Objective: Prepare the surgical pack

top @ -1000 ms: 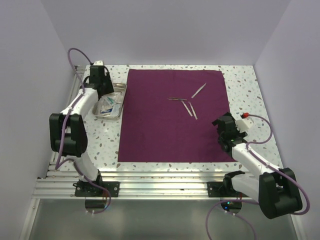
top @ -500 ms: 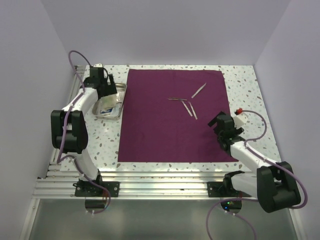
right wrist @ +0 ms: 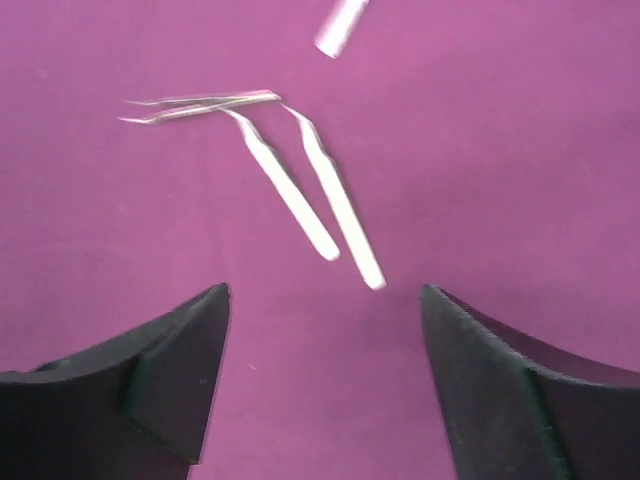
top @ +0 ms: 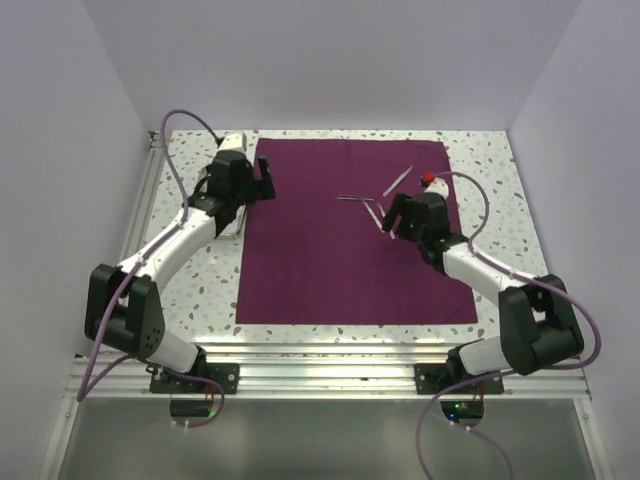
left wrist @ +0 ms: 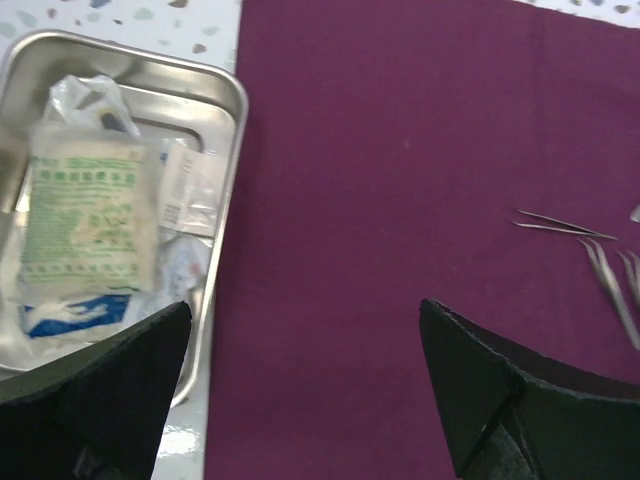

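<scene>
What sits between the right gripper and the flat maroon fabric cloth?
Only the thin steel tweezers, lying loose on the flat maroon fabric cloth just ahead of the open right gripper. Nothing else visible is in the way.

The cloth lies flat; its near half and left part are bare, so a gripper could pass low there; the only things on it are the tweezers, clustered far right, just ahead of the right gripper, whose wide jaws have bare cloth between them; the left gripper, also spread, hangs over the cloth's left edge; just beside that edge the tray raises its rim, sachets filling it; walls close both sides.
</scene>
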Available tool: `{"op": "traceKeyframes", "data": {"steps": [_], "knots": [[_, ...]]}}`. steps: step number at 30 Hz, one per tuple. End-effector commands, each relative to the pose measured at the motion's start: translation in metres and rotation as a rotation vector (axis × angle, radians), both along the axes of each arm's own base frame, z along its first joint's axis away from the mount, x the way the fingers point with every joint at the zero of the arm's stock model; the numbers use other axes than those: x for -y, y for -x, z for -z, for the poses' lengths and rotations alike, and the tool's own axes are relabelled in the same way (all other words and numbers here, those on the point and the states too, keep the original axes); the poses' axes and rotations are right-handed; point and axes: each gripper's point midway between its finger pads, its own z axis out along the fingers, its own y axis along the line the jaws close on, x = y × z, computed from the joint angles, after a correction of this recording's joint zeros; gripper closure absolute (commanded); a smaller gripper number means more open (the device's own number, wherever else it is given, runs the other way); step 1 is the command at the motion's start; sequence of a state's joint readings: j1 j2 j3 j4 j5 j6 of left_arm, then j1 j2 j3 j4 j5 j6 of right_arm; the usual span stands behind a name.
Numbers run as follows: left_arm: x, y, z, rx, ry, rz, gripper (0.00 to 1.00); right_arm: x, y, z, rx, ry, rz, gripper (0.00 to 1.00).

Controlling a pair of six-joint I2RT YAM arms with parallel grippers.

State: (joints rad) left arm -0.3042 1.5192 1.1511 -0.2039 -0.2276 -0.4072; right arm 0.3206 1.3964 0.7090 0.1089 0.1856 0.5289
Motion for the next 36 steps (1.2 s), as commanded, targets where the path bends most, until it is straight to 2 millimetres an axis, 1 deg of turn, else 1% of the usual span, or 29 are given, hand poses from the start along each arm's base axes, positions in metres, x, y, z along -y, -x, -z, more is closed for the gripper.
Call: {"op": "traceKeyframes", "data": {"steps": [1,2,3,4,5,6,7,8,9,10,11,12,13,14,15,16,17,18,19,20,21,22,23,24,27,31,34,35,36], "knots": [[0.001,-0.003,-0.017,0.118,0.141,-0.052,0.0,-0.014,-0.018,-0.013,-0.027,0.05,-0.086,0.24],[0.003,-0.001,-0.017,0.121,0.161,-0.045,0.0,-0.014,-0.018,-0.006,-0.063,0.069,-0.098,0.28],[0.011,-0.003,-0.024,0.154,0.207,-0.024,0.0,-0.014,-0.02,0.006,-0.098,0.099,-0.12,0.35],[0.013,0.001,-0.014,0.137,0.22,-0.014,0.0,-0.018,-0.029,0.003,-0.097,0.109,-0.13,0.39],[0.021,0.005,-0.011,0.126,0.266,0.001,0.0,-0.017,-0.029,0.009,-0.124,0.122,-0.136,0.43],[0.028,0.005,-0.013,0.148,0.298,0.019,0.0,-0.017,-0.032,0.012,-0.132,0.146,-0.155,0.47],[0.032,0.012,0.003,0.125,0.313,0.031,0.0,-0.02,-0.039,0.018,-0.148,0.156,-0.17,0.49],[0.046,0.018,0.006,0.126,0.343,0.062,0.0,-0.021,-0.039,0.022,-0.168,0.167,-0.181,0.5],[0.053,0.018,0.002,0.155,0.357,0.079,0.0,-0.022,-0.041,0.026,-0.177,0.19,-0.207,0.51],[0.058,0.024,0.012,0.144,0.349,0.083,0.0,-0.024,-0.048,0.026,-0.182,0.2,-0.219,0.52],[0.069,0.031,0.016,0.146,0.323,0.096,0.0,-0.023,-0.049,0.03,-0.201,0.215,-0.223,0.53],[0.073,0.034,0.015,0.159,0.313,0.103,0.0,-0.023,-0.052,0.03,-0.202,0.231,-0.23,0.54],[0.075,0.04,0.022,0.152,0.296,0.106,0.0,-0.025,-0.06,0.031,-0.206,0.24,-0.23,0.54],[0.078,0.048,0.027,0.155,0.279,0.105,0.0,-0.024,-0.067,0.026,-0.202,0.261,-0.226,0.58],[0.08,0.048,0.02,0.179,0.285,0.109,0.0,-0.021,-0.065,0.033,-0.223,0.275,-0.226,0.59],[0.08,0.055,0.029,0.173,0.279,0.118,0.0,-0.023,-0.07,0.031,-0.219,0.28,-0.23,0.59],[0.082,0.055,0.018,0.221,0.295,0.132,0.0,-0.023,-0.071,0.039,-0.239,0.29,-0.238,0.59],[0.079,0.061,0.026,0.218,0.29,0.133,0.0,-0.025,-0.077,0.037,-0.233,0.292,-0.24,0.59],[0.078,0.062,0.025,0.228,0.293,0.133,0.0,-0.025,-0.078,0.039,-0.245,0.296,-0.244,0.59],[0.078,0.063,0.021,0.246,0.298,0.139,0.0,-0.026,-0.079,0.048,-0.264,0.304,-0.258,0.59],[0.078,0.064,0.023,0.244,0.298,0.144,0.0,-0.028,-0.086,0.044,-0.256,0.308,-0.258,0.59],[0.081,0.065,0.022,0.244,0.301,0.158,0.0,-0.027,-0.086,0.047,-0.269,0.314,-0.259,0.59],[0.082,0.066,0.022,0.239,0.298,0.166,0.0,-0.028,-0.087,0.055,-0.287,0.323,-0.264,0.6],[0.083,0.067,0.023,0.237,0.296,0.17,0.0,-0.028,-0.093,0.051,-0.277,0.328,-0.26,0.6],[0.089,0.069,0.021,0.247,0.291,0.193,0.0,-0.029,-0.099,0.056,-0.291,0.338,-0.263,0.62],[0.1,0.072,0.019,0.257,0.29,0.231,0.0,-0.026,-0.099,0.062,-0.317,0.362,-0.251,0.64],[0.105,0.072,0.021,0.256,0.287,0.25,0.01,-0.023,-0.097,0.066,-0.334,0.371,-0.244,0.72],[0.107,0.073,0.021,0.259,0.286,0.26,0.01,-0.023,-0.097,0.067,-0.333,0.368,-0.247,0.8],[0.108,0.073,0.021,0.261,0.284,0.266,0.01,-0.023,-0.095,0.068,-0.335,0.369,-0.248,0.85]]}}
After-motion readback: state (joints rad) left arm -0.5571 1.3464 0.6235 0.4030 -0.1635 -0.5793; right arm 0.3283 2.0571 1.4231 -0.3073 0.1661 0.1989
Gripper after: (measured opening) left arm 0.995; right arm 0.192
